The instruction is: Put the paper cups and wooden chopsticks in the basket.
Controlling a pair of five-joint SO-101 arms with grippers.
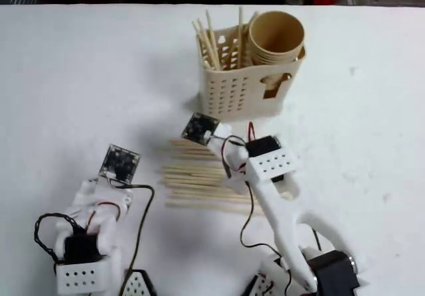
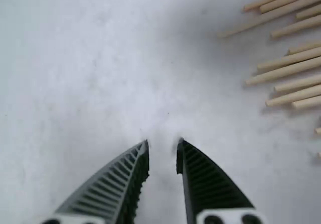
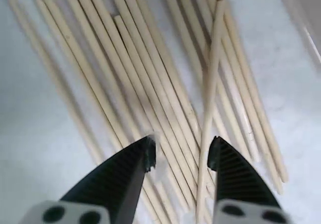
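A cream perforated basket [image 1: 242,87] stands at the back of the table, holding stacked paper cups [image 1: 276,37] and several upright wooden chopsticks [image 1: 219,37]. More chopsticks [image 1: 196,180] lie in a loose pile on the table in front of it. My right gripper [image 3: 181,151] hovers open just above this pile [image 3: 150,83], with several sticks running between its fingers and one stick [image 3: 213,73] lying askew by one fingertip. My left gripper [image 2: 163,144] is slightly open over bare table, holding nothing, with the pile's stick ends [image 2: 288,63] off to one side.
The white table [image 1: 80,77] has free room left and right of the basket. The right arm [image 1: 279,196] stretches from the front edge over the pile. The left arm [image 1: 89,236] sits at the front left.
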